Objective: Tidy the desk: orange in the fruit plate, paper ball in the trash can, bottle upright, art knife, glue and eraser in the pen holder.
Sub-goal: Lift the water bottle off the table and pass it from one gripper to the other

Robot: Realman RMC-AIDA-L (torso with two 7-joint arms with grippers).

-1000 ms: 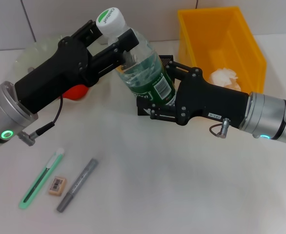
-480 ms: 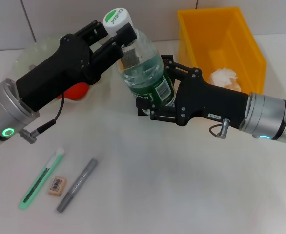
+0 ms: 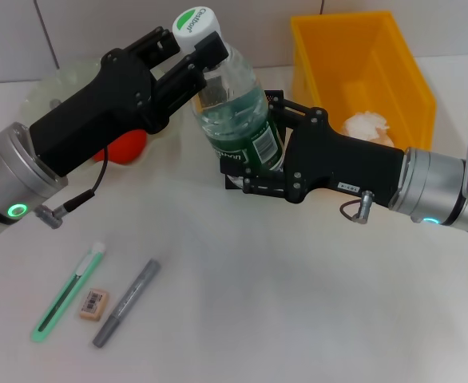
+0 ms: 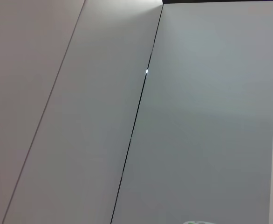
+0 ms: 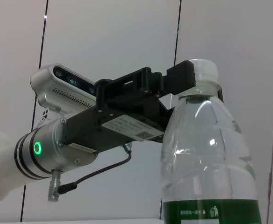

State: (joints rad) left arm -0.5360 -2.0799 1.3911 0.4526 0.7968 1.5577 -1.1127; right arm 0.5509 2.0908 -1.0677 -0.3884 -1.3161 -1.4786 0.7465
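Observation:
A clear bottle [image 3: 232,100] with a green label and white cap [image 3: 198,24] is held tilted above the table, its cap leaning left. My left gripper [image 3: 200,57] is shut on its neck, also seen in the right wrist view as the left gripper [image 5: 194,88] under the cap of the bottle [image 5: 206,163]. My right gripper [image 3: 258,153] is shut on the bottle's lower body. An orange [image 3: 127,147] lies in the fruit plate [image 3: 49,89]. The paper ball [image 3: 366,125] sits in the yellow trash can [image 3: 402,56]. The green art knife [image 3: 66,292], eraser [image 3: 94,303] and grey glue [image 3: 127,302] lie front left.
A black mesh pen holder [image 3: 275,99] peeks out behind the bottle and right gripper, mostly hidden. The left wrist view shows only grey wall panels [image 4: 197,116]. Bare table spreads across the front middle and right.
The bottle has swung more upright; its cap and my left gripper moved up and to the right. The right gripper stayed on the lower body.

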